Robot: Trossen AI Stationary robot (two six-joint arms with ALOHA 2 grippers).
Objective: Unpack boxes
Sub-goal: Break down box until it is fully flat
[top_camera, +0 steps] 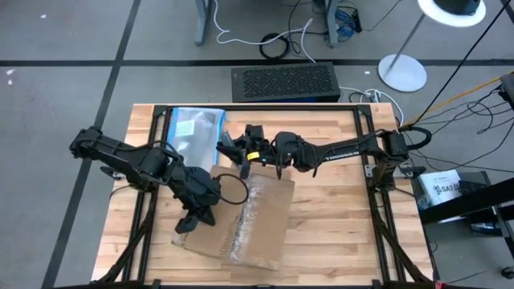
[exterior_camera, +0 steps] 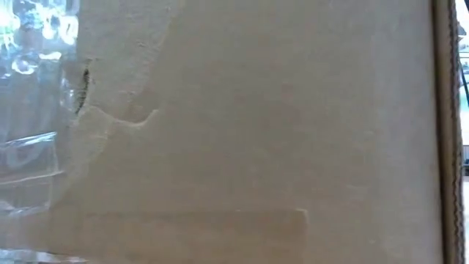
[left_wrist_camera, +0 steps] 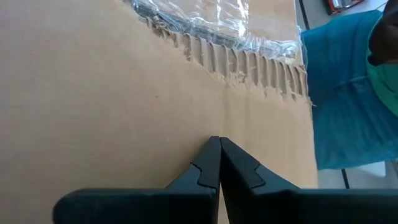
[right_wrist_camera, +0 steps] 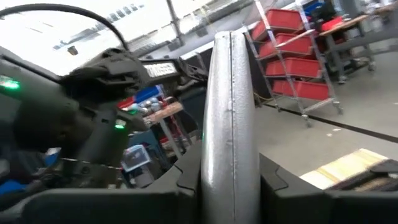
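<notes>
cardboard is the material here: the brown carton [top_camera: 249, 221] lies flat near the front edge of the counter [top_camera: 337, 233], a little left of the middle, with wrinkled clear tape [top_camera: 245, 217] along its top face. it looks light and stiff across the panels, but the torn edge with open corrugation seen in the left wrist view is weak and will bend. the glossy tape is probably slippery, so a free flap edge or a bare corner seems a better place to take hold than the taped seam.

the left tool [top_camera: 191, 218] is fully closed and hangs over the carton's left part. the right tool [top_camera: 241, 164] hangs above the carton's far edge and clamps a flat grey blade-like piece [right_wrist_camera: 230, 118].

a clear plastic pouch [top_camera: 195, 128] lies at the far left of the counter.
</notes>
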